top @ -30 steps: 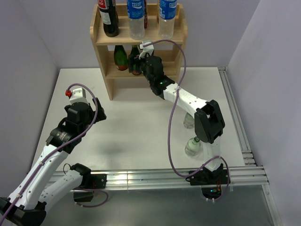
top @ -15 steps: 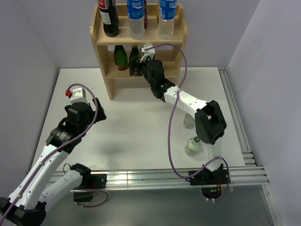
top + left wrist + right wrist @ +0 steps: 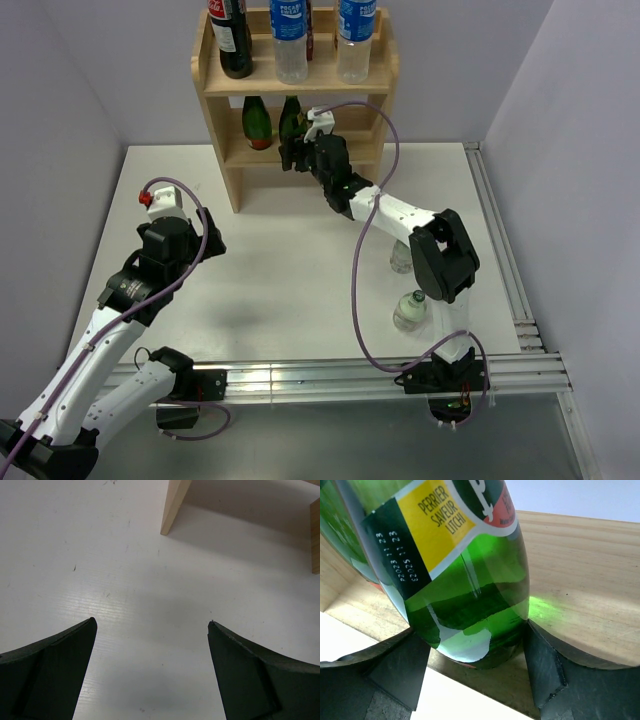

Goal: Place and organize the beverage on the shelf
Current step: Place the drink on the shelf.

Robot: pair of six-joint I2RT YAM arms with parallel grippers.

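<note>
Right pincer (image 3: 470,672) clamps the green translucent bottle (image 3: 465,595) near its base to seat it on the light-wood shelf (image 3: 580,570); left pincer (image 3: 151,623) gapes empty.

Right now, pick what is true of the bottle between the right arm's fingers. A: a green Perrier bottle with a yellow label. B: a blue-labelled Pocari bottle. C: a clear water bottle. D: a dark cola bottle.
A: the right wrist view shows the right arm's fingers on either side of a green Perrier bottle with a yellow label, at the shelf.
</note>
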